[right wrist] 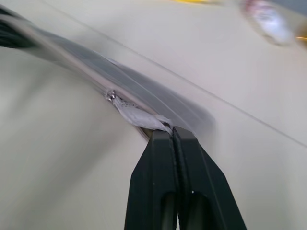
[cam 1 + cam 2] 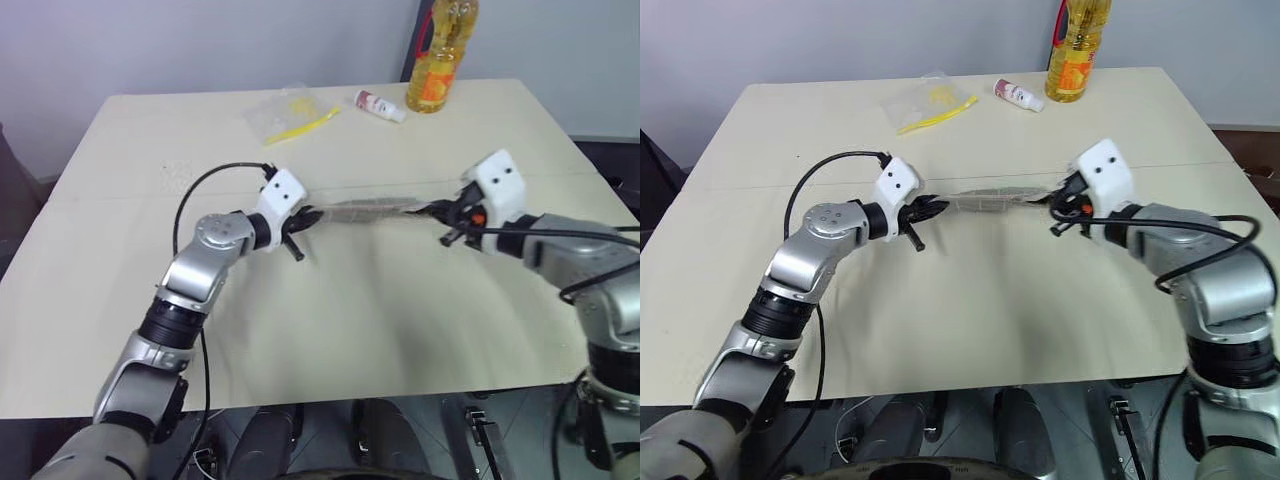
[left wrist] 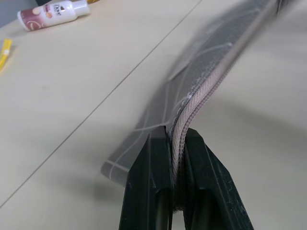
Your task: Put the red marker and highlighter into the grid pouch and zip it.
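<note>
The grid pouch (image 2: 365, 210) hangs stretched edge-up between my two grippers, a little above the table. My left gripper (image 2: 305, 215) is shut on the pouch's left end, its fingers (image 3: 153, 163) pinching the fabric right at the zip line. At the other end, my right gripper (image 2: 440, 210) is shut on the pale fabric zip pull (image 1: 139, 117). The zip teeth (image 3: 211, 91) look closed along the stretch that shows. The red marker and the highlighter are hidden or out of view.
At the back of the table (image 2: 350, 330) stand a yellow oil bottle (image 2: 440, 60), a small white tube with a white cap (image 2: 380, 105) and a clear bag with a long yellow item (image 2: 290, 115). Bare tabletop lies under and in front of the pouch.
</note>
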